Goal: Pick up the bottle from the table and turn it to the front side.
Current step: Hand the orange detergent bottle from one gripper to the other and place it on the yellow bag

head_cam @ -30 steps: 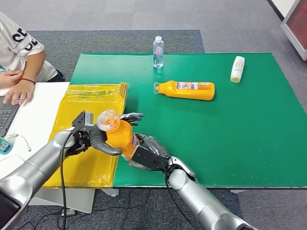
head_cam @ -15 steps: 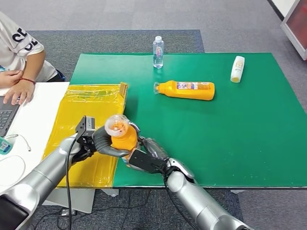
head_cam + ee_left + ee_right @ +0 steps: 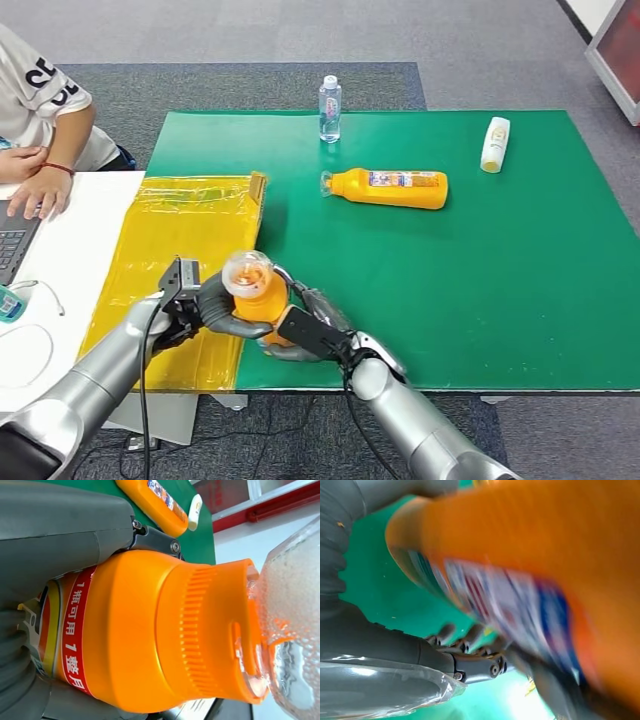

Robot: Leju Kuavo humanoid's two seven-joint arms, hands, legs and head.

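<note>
The orange bottle (image 3: pixel 255 288) is up off the table (image 3: pixel 490 290), near its front edge, right where the green mat meets the yellow sheet (image 3: pixel 181 240). Its clear cap (image 3: pixel 246 270) points up toward the head camera. Only the left hand has it. The left hand (image 3: pixel 215 305) is wrapped tight around the upper part, just under the cap, and the left wrist view shows the grey thumb pressed on the red label band (image 3: pixel 73 635). The right hand (image 3: pixel 306 330) is letting go of the lower part of the bottle from the other side. The bottle looks smooth and round, so I think it could slip or spin too far if one hand lets go before the other has a good hold. It is close to the front edge, so a drop here might roll off onto the floor. The two hands are also packed close together, and their fingers could bump when the bottle is turned. There is lots of open green room toward the middle. A second orange bottle (image 3: pixel 389 188) lies far back, a small water bottle (image 3: pixel 329 108) stands at the back edge, and a white bottle (image 3: pixel 495 144) lies near the back right corner, all well apart. A person's hand (image 3: pixel 38 190) rests on a laptop at the far left.
</note>
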